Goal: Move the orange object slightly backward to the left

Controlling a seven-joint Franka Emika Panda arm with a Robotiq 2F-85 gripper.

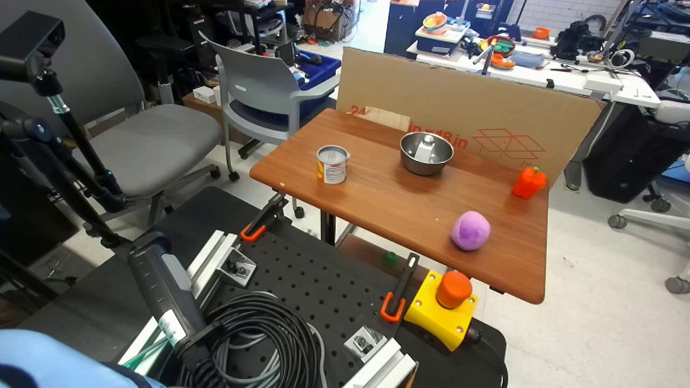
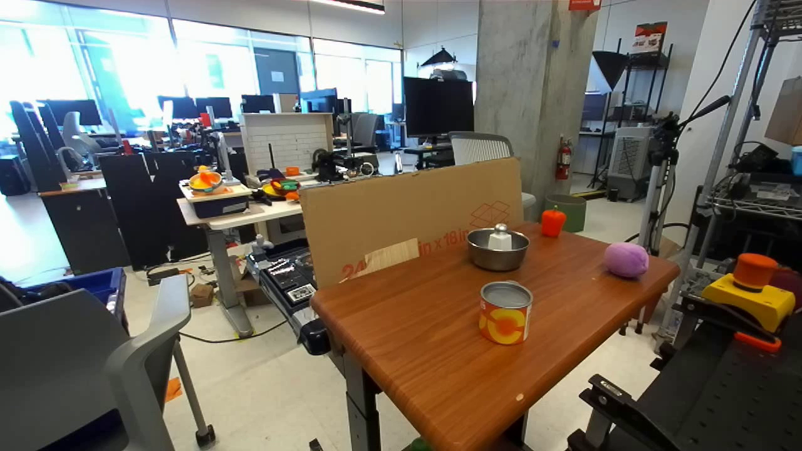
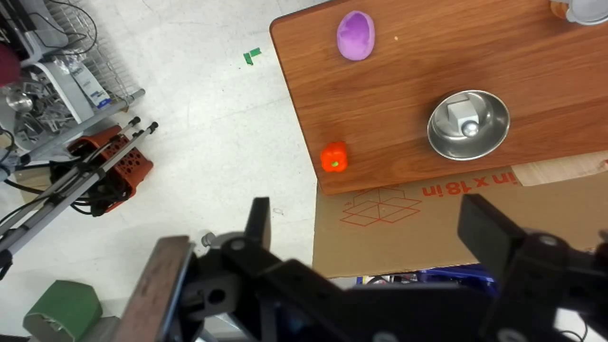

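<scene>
The orange object is a small red-orange bell pepper with a green stem. It stands on the brown table's corner by the cardboard in both exterior views (image 1: 529, 182) (image 2: 553, 222). In the wrist view the orange pepper (image 3: 334, 156) lies near the table corner, above the space between the fingers in the picture. My gripper (image 3: 365, 199) is open and empty, with its two dark fingers wide apart. It is well away from the pepper and touches nothing on the table. The gripper does not show in the exterior views.
A metal bowl (image 1: 427, 153) holding a white block, a purple ball (image 1: 470, 230) and an open can (image 1: 332, 164) stand on the table (image 1: 377, 199). A cardboard sheet (image 1: 458, 97) stands along the table's far edge. A yellow box with a red button (image 1: 442, 310) sits on the black bench.
</scene>
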